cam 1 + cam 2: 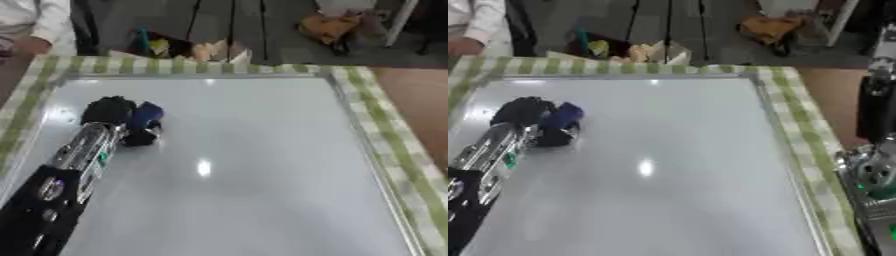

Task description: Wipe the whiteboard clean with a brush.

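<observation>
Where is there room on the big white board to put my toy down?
The white whiteboard is bare through its middle, right side and near end, up to the green checked cloth bordering it. The far-left part is crowded: the black left hand holds a dark blue brush there, its arm running down the left edge.

I see a glossy white whiteboard (262,150), a green-and-cream checked cloth (385,130) around it, my black left hand (109,111) and a dark blue brush (144,116).
</observation>
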